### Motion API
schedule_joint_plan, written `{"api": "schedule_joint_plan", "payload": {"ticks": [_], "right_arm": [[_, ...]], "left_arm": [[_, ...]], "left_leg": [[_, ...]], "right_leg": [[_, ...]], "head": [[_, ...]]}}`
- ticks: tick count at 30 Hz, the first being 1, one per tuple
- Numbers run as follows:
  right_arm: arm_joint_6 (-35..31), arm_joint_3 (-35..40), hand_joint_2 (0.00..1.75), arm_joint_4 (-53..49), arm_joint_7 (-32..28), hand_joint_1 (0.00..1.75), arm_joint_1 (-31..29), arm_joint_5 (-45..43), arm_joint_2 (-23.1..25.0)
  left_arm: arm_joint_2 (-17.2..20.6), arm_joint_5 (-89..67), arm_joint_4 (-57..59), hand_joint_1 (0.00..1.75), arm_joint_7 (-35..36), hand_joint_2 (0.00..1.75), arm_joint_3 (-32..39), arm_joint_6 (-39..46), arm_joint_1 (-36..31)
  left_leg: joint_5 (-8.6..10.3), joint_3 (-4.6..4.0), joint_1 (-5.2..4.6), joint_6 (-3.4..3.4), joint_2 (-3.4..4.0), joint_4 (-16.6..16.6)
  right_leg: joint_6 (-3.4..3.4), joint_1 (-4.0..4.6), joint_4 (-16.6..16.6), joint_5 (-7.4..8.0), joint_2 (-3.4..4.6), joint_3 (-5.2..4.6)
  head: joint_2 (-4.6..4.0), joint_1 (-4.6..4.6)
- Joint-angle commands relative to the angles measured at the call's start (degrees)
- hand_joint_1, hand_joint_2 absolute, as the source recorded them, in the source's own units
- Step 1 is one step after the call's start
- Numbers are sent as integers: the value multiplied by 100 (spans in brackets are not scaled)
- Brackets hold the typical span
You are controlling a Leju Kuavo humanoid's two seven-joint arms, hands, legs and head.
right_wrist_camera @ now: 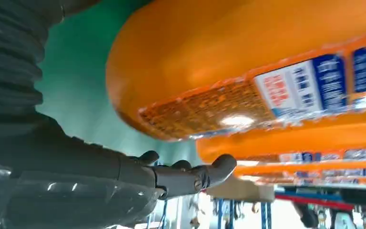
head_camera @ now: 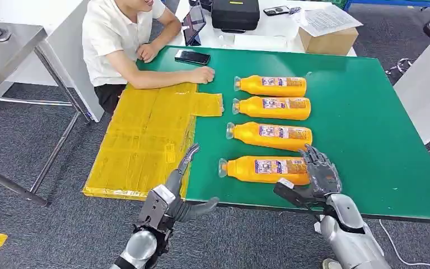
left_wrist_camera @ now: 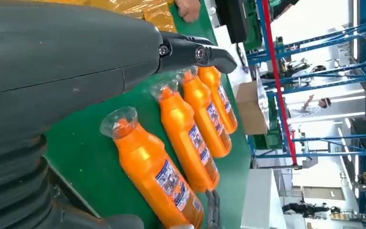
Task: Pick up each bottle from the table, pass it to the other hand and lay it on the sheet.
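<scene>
Several orange bottles lie side by side on the green table (head_camera: 364, 129), caps pointing toward the yellow sheet (head_camera: 145, 140). My right hand (head_camera: 316, 176) is at the base end of the nearest bottle (head_camera: 263, 168), fingers spread over it and the thumb apart at the table's front edge. That bottle still lies flat. In the right wrist view the bottle's base (right_wrist_camera: 248, 62) looms just above the right hand (right_wrist_camera: 124, 176), with a gap between them. My left hand (head_camera: 176, 193) hovers empty with fingers spread at the sheet's near right corner. The left wrist view looks past my left hand (left_wrist_camera: 76, 62) at the nearest bottle (left_wrist_camera: 152, 171).
A person sits at the far left corner with a forearm (head_camera: 168, 78) resting on the sheet's far edge. A black phone (head_camera: 192, 56) lies by it. A cardboard box (head_camera: 329, 39) and a black case (head_camera: 235, 14) stand on the white table behind. A metal table (head_camera: 5, 45) stands left.
</scene>
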Motion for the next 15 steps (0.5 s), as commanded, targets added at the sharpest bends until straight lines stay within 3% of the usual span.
{"api": "schedule_joint_plan", "payload": {"ticks": [1, 15], "right_arm": [[226, 402, 175, 569, -105, 0, -273, -205, 81], [164, 592, 175, 655, -171, 0, -334, -201, 156]], "left_arm": [[82, 36, 335, 0, 51, 175, -123, 9, -189], [49, 53, 365, 0, 64, 175, -140, 8, -211]], "left_leg": [[-6, 21, 4, -9, 4, -5], [-8, 28, 5, -12, 3, -5]], "right_leg": [[-9, 4, -7, -4, 6, 20], [-12, 5, -6, -6, 6, 25]], "head": [[0, 0], [0, 0]]}}
